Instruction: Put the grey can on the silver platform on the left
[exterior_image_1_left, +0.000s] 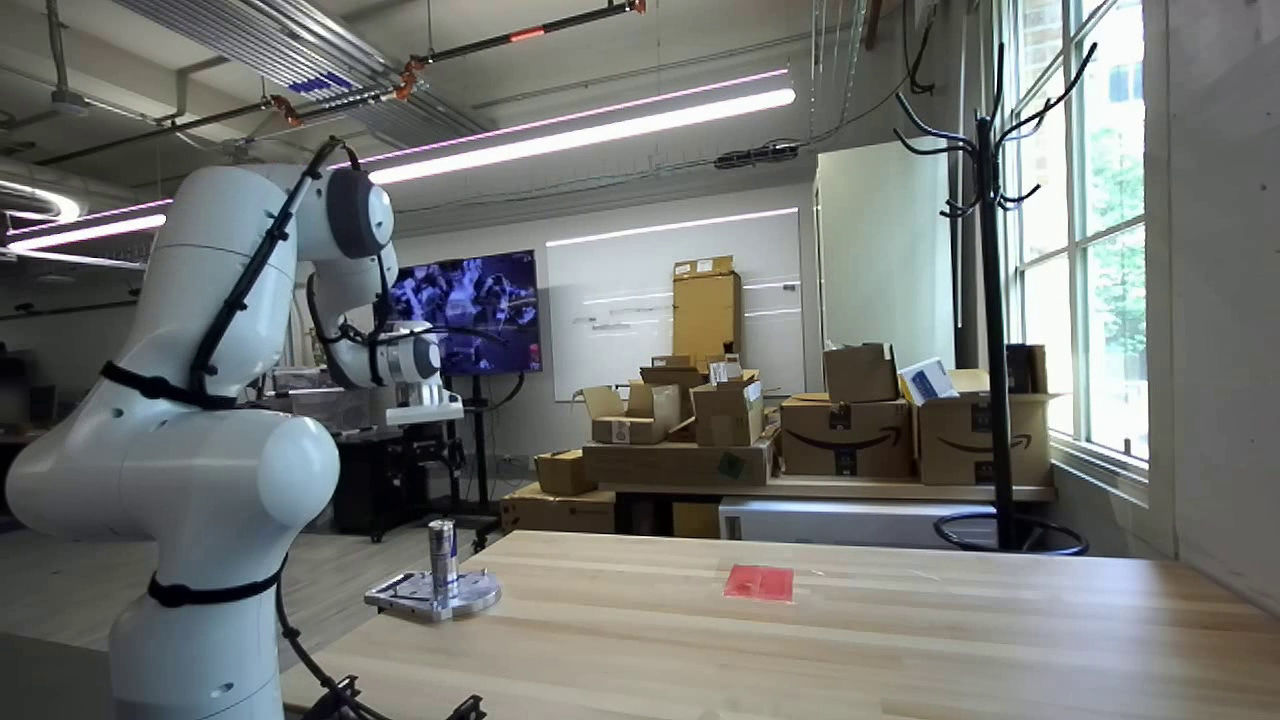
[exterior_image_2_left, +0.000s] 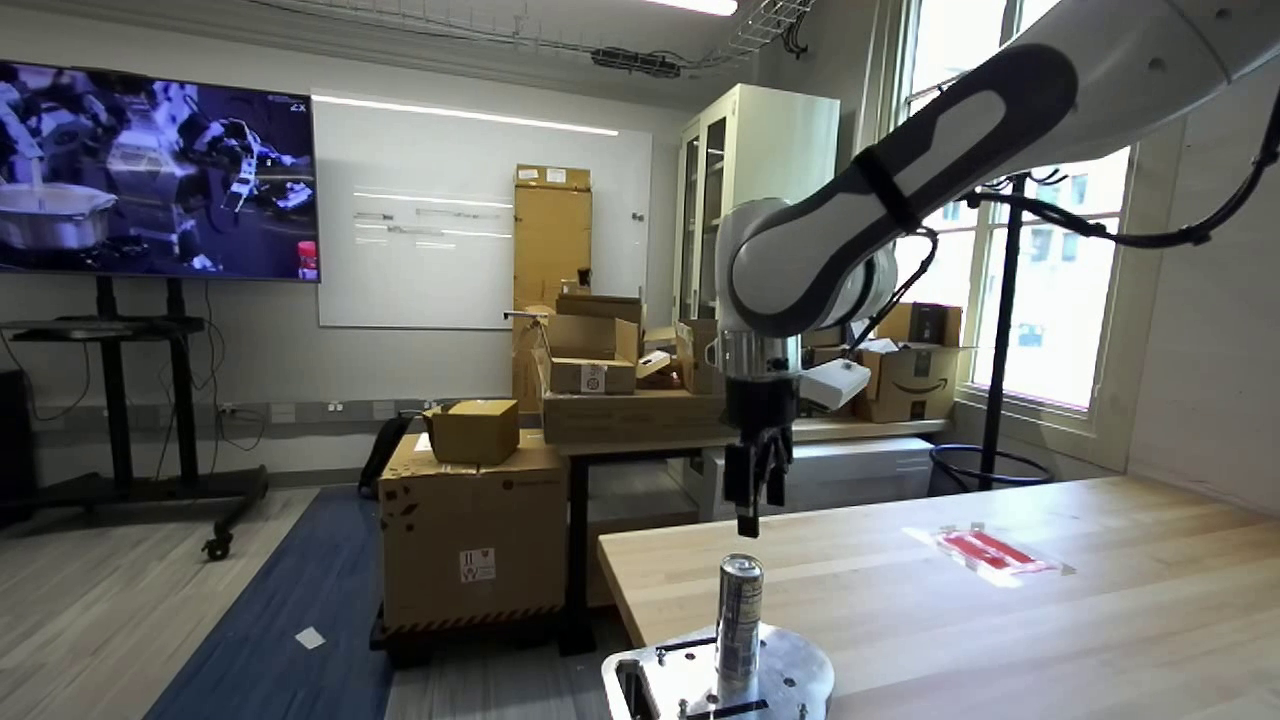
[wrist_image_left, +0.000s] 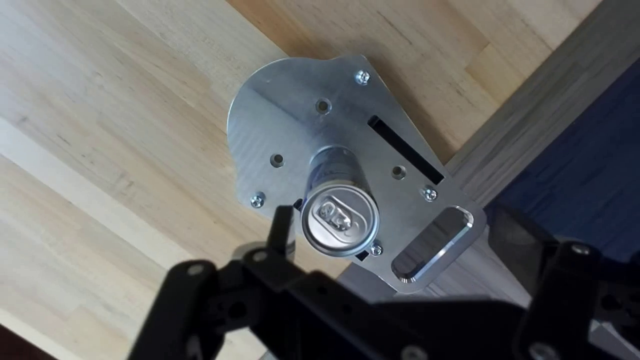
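- Closest in the wrist view is the gripper (wrist_image_left: 398, 235); it is released, with its two fingers standing wide apart.
- Below it, the grey can (wrist_image_left: 341, 220) stands upright upon the silver platform (wrist_image_left: 270, 117); its pull-tab top appears closer to one finger than to the other.
- In both exterior views, the gripper hangs above the can, apart from it.
- The platform lies at the border of the worktop (exterior_image_1_left: 850, 655), and its slotted end reaches beyond this edge.
- On the worktop, well apart from the platform, lies one flat red patch (exterior_image_1_left: 758, 583).
- Behind the worktop are cardboard boxes (exterior_image_1_left: 840, 430) and a lit screen (exterior_image_1_left: 465, 310).
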